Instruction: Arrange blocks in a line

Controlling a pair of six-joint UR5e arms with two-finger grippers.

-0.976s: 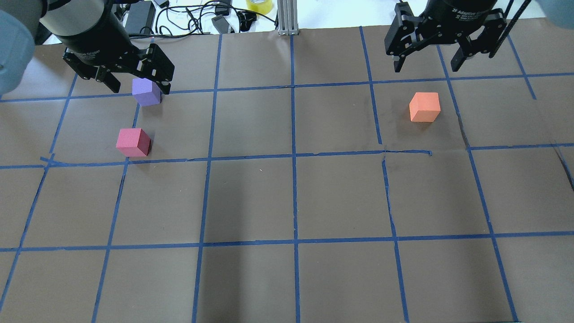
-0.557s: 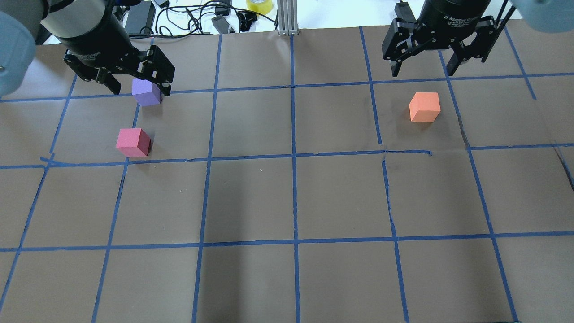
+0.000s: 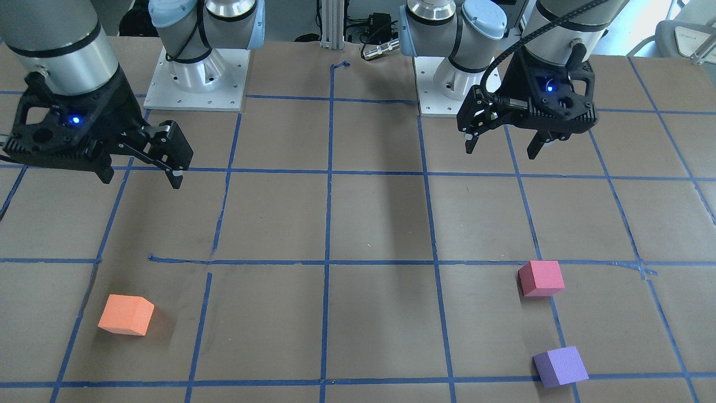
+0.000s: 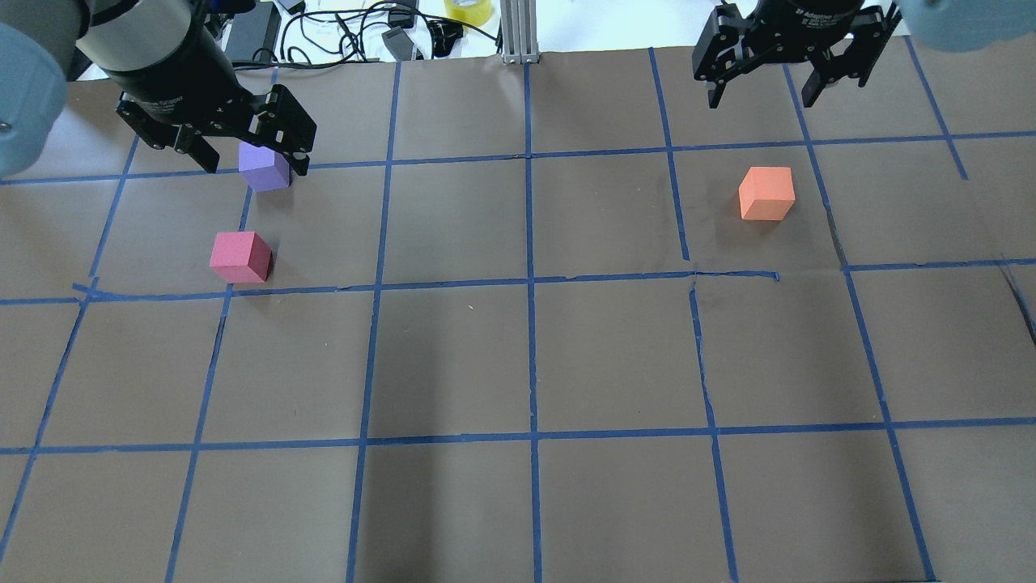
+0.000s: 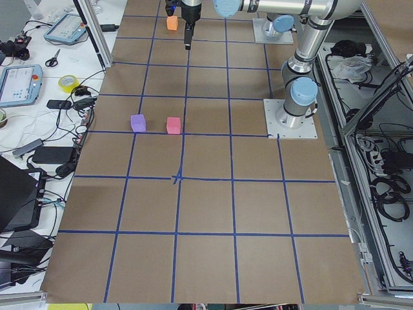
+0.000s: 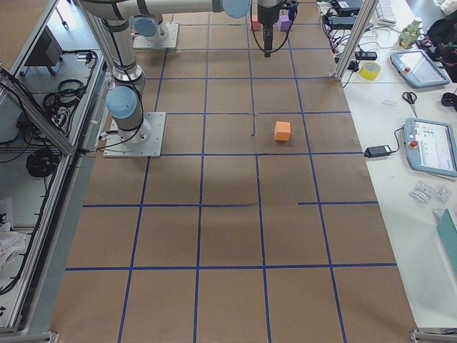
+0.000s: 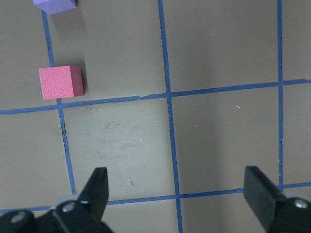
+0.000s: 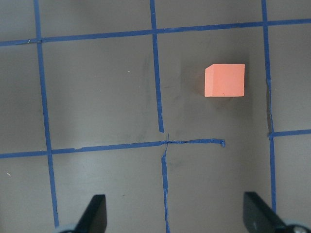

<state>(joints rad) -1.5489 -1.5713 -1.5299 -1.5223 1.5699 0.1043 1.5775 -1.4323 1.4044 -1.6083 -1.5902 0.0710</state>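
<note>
Three foam cubes lie apart on the brown paper. The purple block and the pinkish-red block are on my left side. The orange block is on my right side. My left gripper is open and empty, hanging above the table, and partly covers the purple block in the overhead view. Its wrist view shows the pinkish-red block and the purple block well below. My right gripper is open and empty, and the orange block lies below it.
Blue tape lines divide the paper into squares. Cables and a yellow tape roll lie beyond the far edge, beside an aluminium post. The two arm bases stand at the robot's side of the table.
My right gripper has shifted toward the far edge in the overhead view, further from the orange block. My left gripper has barely moved. The blocks have not moved.
</note>
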